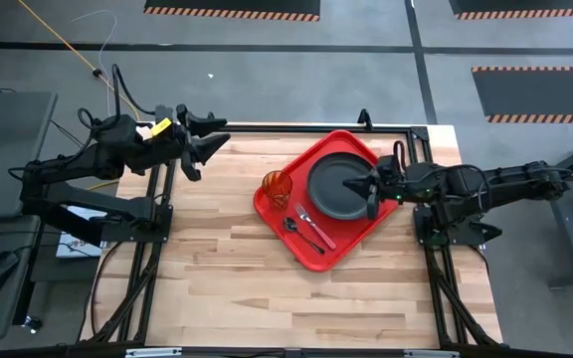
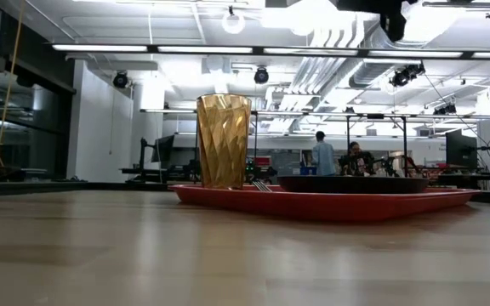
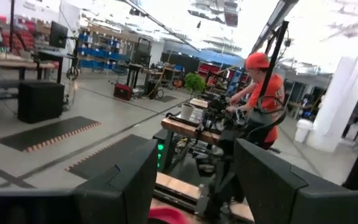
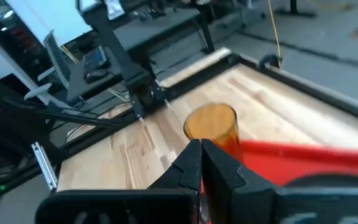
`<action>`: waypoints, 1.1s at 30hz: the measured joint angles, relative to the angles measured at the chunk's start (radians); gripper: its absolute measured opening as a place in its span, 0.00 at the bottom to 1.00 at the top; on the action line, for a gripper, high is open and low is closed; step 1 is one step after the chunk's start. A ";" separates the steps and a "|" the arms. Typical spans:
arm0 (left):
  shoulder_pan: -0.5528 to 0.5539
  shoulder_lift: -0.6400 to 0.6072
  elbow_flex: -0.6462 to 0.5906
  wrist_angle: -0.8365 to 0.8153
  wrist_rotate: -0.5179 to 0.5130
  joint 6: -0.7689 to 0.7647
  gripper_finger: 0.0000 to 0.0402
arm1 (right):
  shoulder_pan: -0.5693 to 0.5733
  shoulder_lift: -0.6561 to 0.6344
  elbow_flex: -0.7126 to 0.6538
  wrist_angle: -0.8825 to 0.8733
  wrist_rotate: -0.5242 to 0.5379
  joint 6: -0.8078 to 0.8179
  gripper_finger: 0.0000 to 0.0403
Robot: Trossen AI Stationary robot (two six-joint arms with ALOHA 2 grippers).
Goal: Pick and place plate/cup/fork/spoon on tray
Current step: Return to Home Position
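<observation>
The red tray point(image 1: 361, 147) lies on the table's far right part. On it rest the dark plate point(image 1: 328, 195), the amber cup point(image 1: 277, 187) standing upright at its left corner, the red-handled fork point(image 1: 316, 227) and the dark spoon point(image 1: 301, 233). My right gripper point(image 1: 365, 189) is shut and empty above the plate's right part; the cup shows beyond its fingers point(image 4: 212, 124). My left gripper point(image 1: 199, 147) is open and empty, raised at the table's far left corner. In the low view the cup point(image 2: 224, 140), tray point(image 2: 330, 202) and plate point(image 2: 351, 184) show.
Bare wooden tabletop point(image 1: 227, 268) spreads left of and in front of the tray. The arms' black frame rails point(image 1: 147, 249) run along both sides. People point(image 3: 263, 93) stand in the room beyond the table.
</observation>
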 joint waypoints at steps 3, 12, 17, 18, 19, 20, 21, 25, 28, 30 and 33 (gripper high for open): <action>0.000 0.000 0.000 -0.017 0.001 0.069 0.50 | 0.000 0.000 0.000 0.028 0.000 -0.079 0.01; -0.001 -0.003 0.001 -0.070 0.024 0.112 0.50 | 0.000 -0.001 0.000 0.060 -0.005 -0.032 0.01; -0.001 -0.014 0.000 -0.130 0.086 0.103 0.50 | 0.000 -0.001 0.000 0.069 -0.009 0.017 0.01; -0.001 -0.018 0.000 -0.134 0.100 0.087 0.50 | 0.000 -0.001 0.000 0.071 -0.011 0.016 0.01; -0.001 -0.022 0.000 -0.142 0.110 0.065 0.50 | 0.000 -0.001 0.000 0.075 -0.011 0.016 0.01; -0.001 -0.026 0.000 -0.148 0.121 0.046 0.50 | 0.000 -0.001 0.000 0.081 -0.011 0.017 0.01; -0.001 -0.029 0.000 -0.149 0.132 0.034 0.50 | 0.000 -0.001 0.000 0.085 -0.011 0.018 0.01; -0.002 -0.053 0.001 -0.154 0.156 -0.003 0.50 | 0.000 -0.001 0.000 0.108 -0.011 0.016 0.01; -0.019 -0.067 0.001 -0.165 0.155 -0.022 0.50 | 0.000 -0.001 0.000 0.112 -0.024 0.015 0.01; -0.038 -0.070 0.001 -0.165 0.148 -0.037 0.50 | 0.000 -0.001 0.000 0.111 -0.036 0.011 0.01; -0.076 -0.070 0.001 -0.164 0.124 -0.046 0.50 | 0.000 -0.001 0.000 0.111 -0.057 0.010 0.01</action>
